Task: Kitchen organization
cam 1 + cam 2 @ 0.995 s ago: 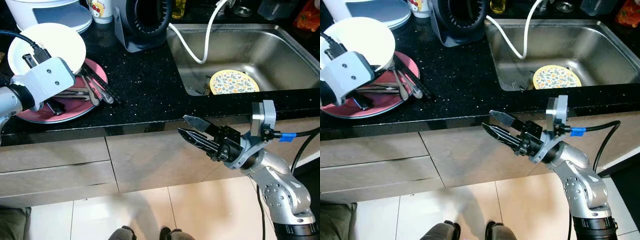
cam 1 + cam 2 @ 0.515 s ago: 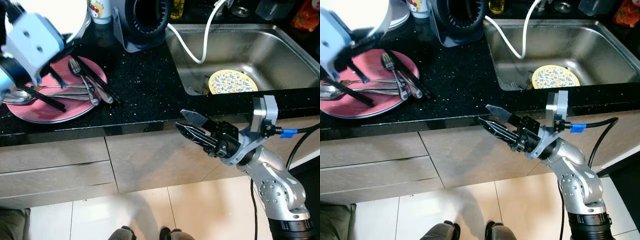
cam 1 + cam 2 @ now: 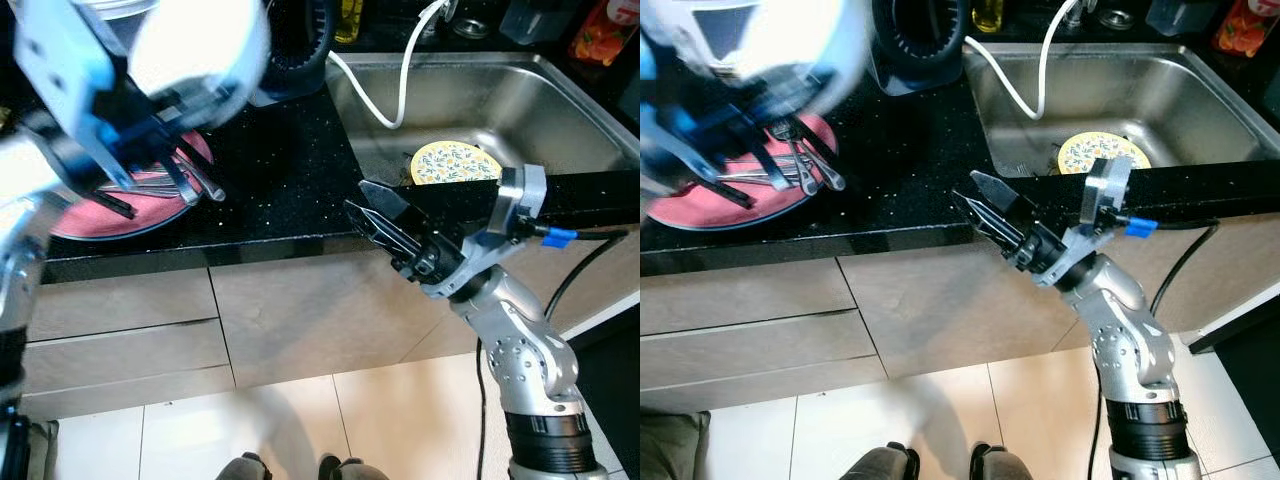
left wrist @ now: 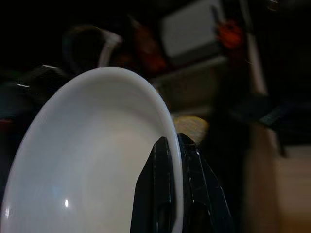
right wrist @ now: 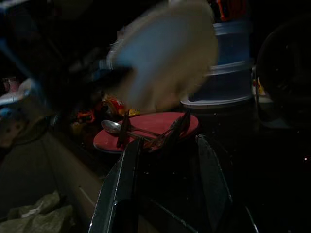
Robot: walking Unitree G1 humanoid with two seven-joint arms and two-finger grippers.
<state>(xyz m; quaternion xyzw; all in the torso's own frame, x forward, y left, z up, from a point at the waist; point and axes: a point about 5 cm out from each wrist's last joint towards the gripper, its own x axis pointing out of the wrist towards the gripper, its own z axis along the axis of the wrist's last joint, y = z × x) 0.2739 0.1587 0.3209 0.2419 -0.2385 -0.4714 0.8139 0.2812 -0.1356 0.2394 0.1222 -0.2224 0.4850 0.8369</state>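
The left pincer [image 4: 177, 194] is clamped on the rim of a white plate [image 4: 92, 160], held blurred above the pink plate [image 3: 700, 205] of cutlery [image 3: 800, 170] on the left of the counter [image 3: 280, 170]. The right pincer [image 3: 368, 212] hangs released at the counter's near edge, beside the sink [image 3: 500, 110].

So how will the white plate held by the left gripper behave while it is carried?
The white plate looks rigid and glazed, so probably slippery. The left gripper pinches only its rim, so it may tilt or slide. Likely ceramic, it could break if dropped on the countertop.
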